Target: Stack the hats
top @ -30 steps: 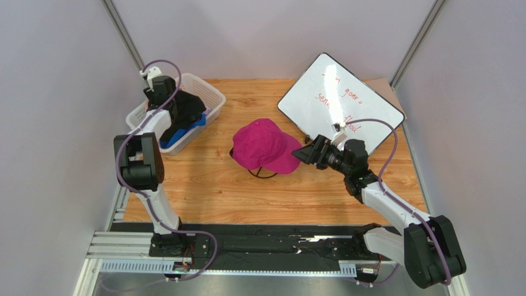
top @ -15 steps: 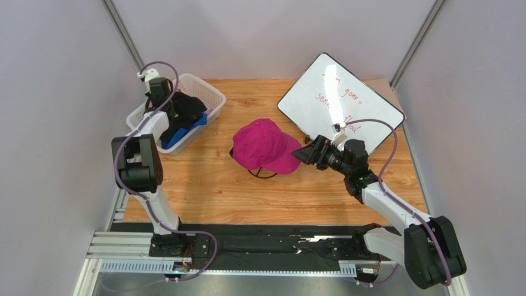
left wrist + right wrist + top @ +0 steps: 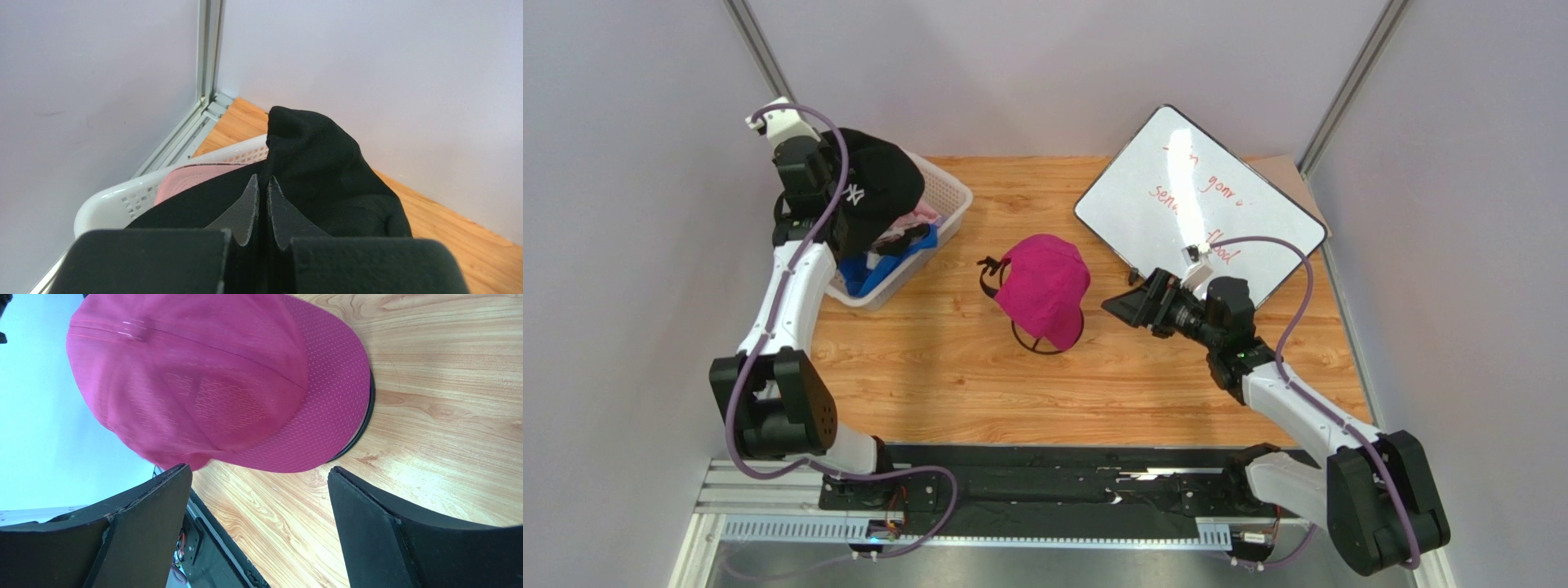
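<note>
A black hat (image 3: 876,181) with a white logo hangs above the white basket (image 3: 944,196), and my left gripper (image 3: 832,202) is shut on its edge. In the left wrist view the two fingers (image 3: 248,205) press together on the black fabric (image 3: 319,165). A magenta hat (image 3: 1044,288) sits on a black wire stand (image 3: 1044,348) mid-table, its brim toward the near edge. My right gripper (image 3: 1124,306) stands open just right of it, apart from it; its wrist view shows the magenta hat (image 3: 202,386) beyond the spread jaws (image 3: 261,478).
The basket still holds a blue hat (image 3: 891,263) and a light pink hat (image 3: 916,221), the pink one (image 3: 178,184) also showing under the black hat. A whiteboard (image 3: 1198,196) leans at the back right. Grey walls and a metal post (image 3: 209,55) stand close on the left.
My left gripper has shut on the black hat and lifted it up out of the basket. The magenta hat has turned on its stand, brim now toward the near edge. The right arm stayed put.
</note>
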Motion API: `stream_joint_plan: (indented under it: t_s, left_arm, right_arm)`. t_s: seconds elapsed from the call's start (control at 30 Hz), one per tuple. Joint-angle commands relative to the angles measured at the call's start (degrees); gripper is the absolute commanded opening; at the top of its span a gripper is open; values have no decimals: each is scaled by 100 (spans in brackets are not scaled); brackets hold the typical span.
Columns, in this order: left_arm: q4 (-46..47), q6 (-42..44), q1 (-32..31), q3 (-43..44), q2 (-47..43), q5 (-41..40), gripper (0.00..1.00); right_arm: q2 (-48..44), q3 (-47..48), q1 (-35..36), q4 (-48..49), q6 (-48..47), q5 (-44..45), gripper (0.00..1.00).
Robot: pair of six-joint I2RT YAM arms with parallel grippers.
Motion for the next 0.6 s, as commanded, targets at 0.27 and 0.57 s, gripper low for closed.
stream_joint_plan:
  t_s: [0.27,0.57]
  left_arm:
    - [-216,-7,-250,12,-729,522,0]
    - [-549,397,-1076,187,-1467,505,0]
  right_arm:
    - [-161,195,-11,129,-91,-41,88]
    - [-653,353,-2,-424,-398,74,89]
